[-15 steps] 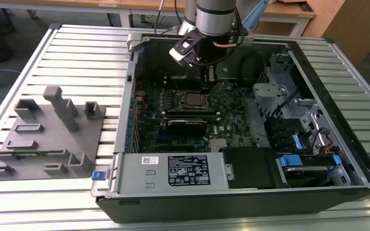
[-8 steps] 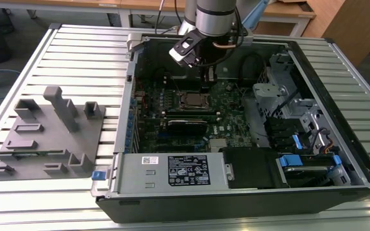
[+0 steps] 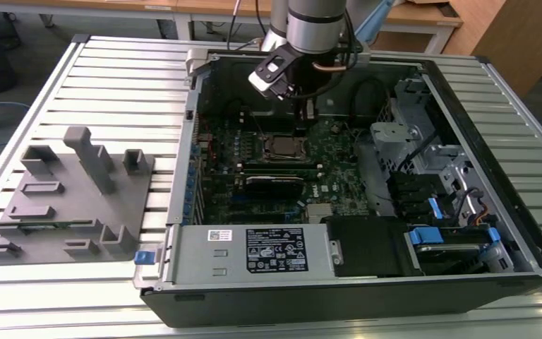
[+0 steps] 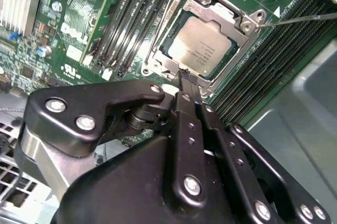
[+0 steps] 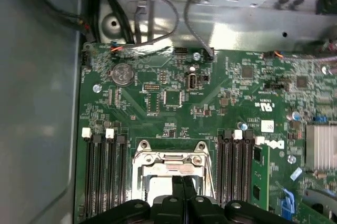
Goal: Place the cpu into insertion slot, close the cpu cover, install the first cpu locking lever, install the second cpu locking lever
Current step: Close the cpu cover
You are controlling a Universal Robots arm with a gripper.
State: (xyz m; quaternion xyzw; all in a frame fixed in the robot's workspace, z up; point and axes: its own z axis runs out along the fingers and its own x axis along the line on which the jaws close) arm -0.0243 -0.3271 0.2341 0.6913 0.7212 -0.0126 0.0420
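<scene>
Tray: a grey plastic parts tray [image 3: 64,205] is set on the slatted metal counter [image 3: 64,300] at the exterior view's left, well apart from the work.
Cpu: the small square silver-tan cpu [image 4: 199,49] is seated flat in the socket of the green motherboard [image 5: 210,103].
Cover: the thin silvery metal cpu cover [image 5: 169,157] is lowered around it.
Gripper: the black gripper [image 4: 184,79] is pinched narrow with nothing held, its tip at the frame's edge.
Lever: the thin wire locking lever [image 4: 300,18] is judged unlatched.
Care: pressure is best kept on the frame, never on the chip.
</scene>
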